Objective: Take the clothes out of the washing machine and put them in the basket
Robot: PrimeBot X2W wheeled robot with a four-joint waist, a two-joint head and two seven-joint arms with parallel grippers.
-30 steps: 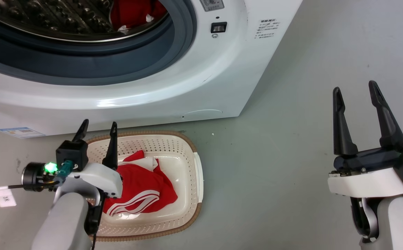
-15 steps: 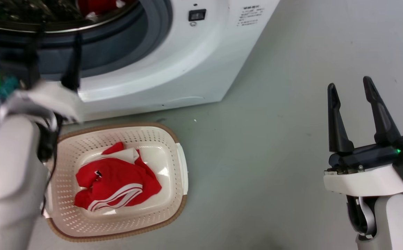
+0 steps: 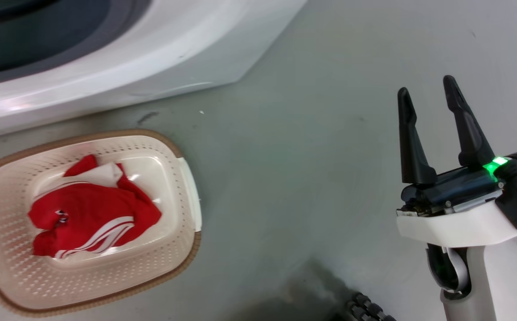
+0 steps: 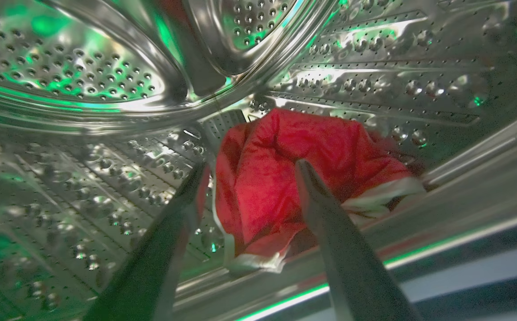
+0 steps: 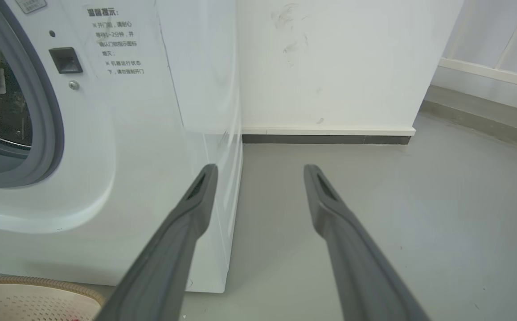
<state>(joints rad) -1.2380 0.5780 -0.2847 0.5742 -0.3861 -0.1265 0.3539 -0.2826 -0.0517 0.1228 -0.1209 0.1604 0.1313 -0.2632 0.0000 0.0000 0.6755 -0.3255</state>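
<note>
1. Left gripper (image 4: 252, 169): reached inside the washing machine (image 3: 107, 67), jaws wide apart, nothing clamped. One finger is seen at the edge of the drum garment (image 4: 263, 196), the other across its front. Contact cannot be told.
2. Right gripper (image 3: 426, 87): jaws spread, empty, held over the floor (image 3: 307, 156) off the machine's front right corner.
3. Drum garment: one red bundle, lying on the steel drum (image 4: 84, 80) wall just inside the machine's porthole lip (image 4: 486, 178). White trim (image 4: 374, 196) is trailing toward the lip.
4. Basket garment (image 3: 89, 214): already lying in the basket (image 3: 187, 249), which is set on the floor in front of the machine.
5. Handling, judged:
   - Soft, limp and light; no shape will be held once lifted, and loose ends are expected to hang and drag.
   - Fabric looks smooth, so slip out of a shallow pinch is likely.
   - Wet or dry cannot be told. If wet, more weight and cling to the drum should be assumed.
6. Where to take hold, judged:
   - The thick bunched fold at the middle of the bundle, now between the fingers, is preferred.
   - A deep bite is advised, so several layers are caught.
   - The thin trim edge should be avoided: one layer only, easily pulled free.
7. Risk: trailing cloth may be snagged on the machine's lip during withdrawal.
</note>
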